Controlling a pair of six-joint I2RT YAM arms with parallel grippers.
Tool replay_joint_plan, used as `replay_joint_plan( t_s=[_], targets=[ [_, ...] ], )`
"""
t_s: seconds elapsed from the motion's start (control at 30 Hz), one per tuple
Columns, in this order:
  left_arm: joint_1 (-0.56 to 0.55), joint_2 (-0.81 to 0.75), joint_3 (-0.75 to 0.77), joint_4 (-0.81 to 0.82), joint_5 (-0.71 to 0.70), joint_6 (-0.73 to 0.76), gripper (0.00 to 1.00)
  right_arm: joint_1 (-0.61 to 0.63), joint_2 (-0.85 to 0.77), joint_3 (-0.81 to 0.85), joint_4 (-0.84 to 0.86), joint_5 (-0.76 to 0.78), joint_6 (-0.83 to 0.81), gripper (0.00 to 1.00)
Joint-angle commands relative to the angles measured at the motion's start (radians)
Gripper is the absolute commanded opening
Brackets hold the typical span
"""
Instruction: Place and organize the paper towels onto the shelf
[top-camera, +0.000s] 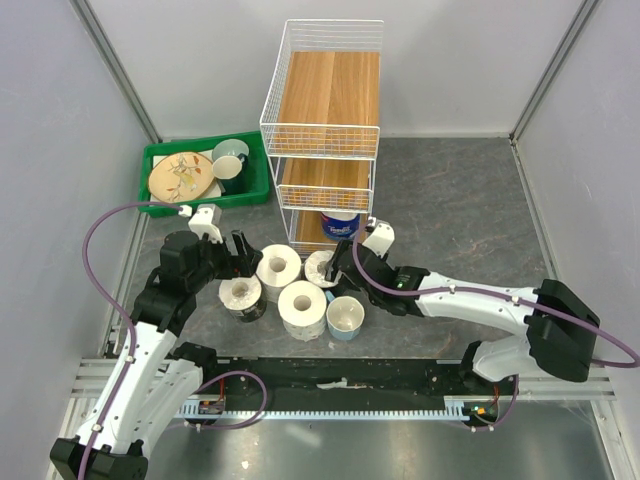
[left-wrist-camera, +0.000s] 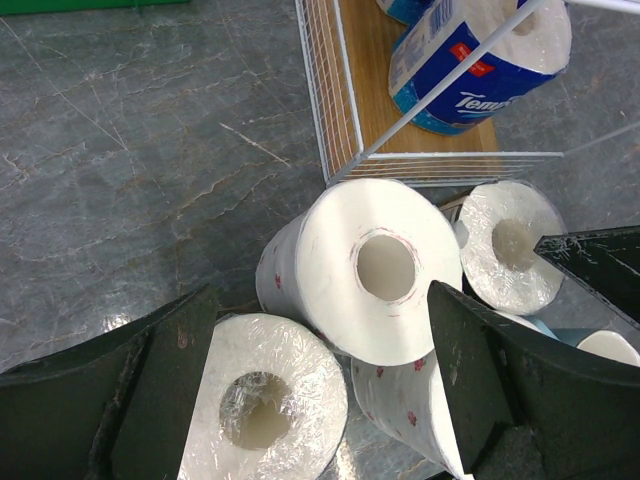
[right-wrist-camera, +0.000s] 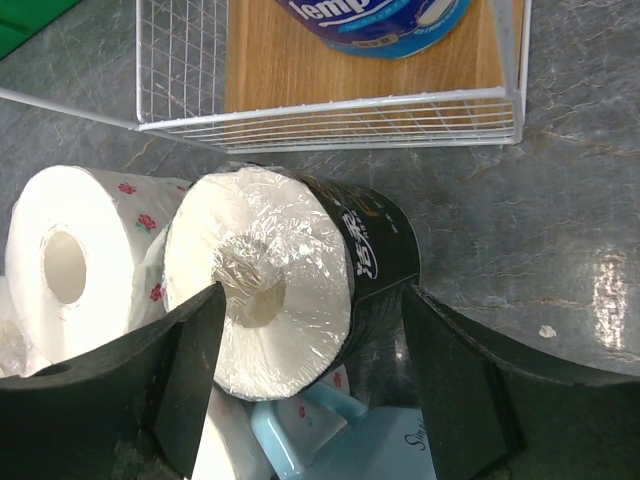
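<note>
The shelf stands at the back, with a blue-wrapped roll on its lowest board. Three white rolls sit in a cluster on the table: two flower-printed ones and a plastic-wrapped one. My left gripper hangs open above the cluster, touching nothing. Beside the shelf's foot, my right gripper is open at the near end of the dark-wrapped roll.
A pale blue cup sits just under the right gripper. A green tray of dishes lies at the back left beside the shelf. Grey walls close in both sides.
</note>
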Motion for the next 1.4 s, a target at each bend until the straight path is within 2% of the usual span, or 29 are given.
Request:
replay_joint_plan(
  t_s=[0.0,0.63,0.87,1.0,1.37],
  targets=[
    [-0.008,-0.006,0.001,0.037,0.030,0.005,0.93,0.004,0.029,0.046,0.029,-0.010,-0.006,0.78],
    [-0.008,-0.004,0.002,0.037,0.026,0.006,0.93,0.002,0.107,0.059,0.018,-0.003,0.011,0.74],
    [-0.008,-0.006,0.002,0.039,0.026,0.006,0.93,-0.001,0.110,0.059,0.021,0.002,0.011,0.60],
    [-0.008,-0.006,0.002,0.039,0.026,0.006,0.93,-0.002,0.093,0.051,0.021,0.010,0.011,0.53],
    [-0.008,-0.001,0.002,0.039,0.026,0.006,0.93,-0.011,-0.055,-0.018,-0.003,0.054,0.036,0.50]
  ],
)
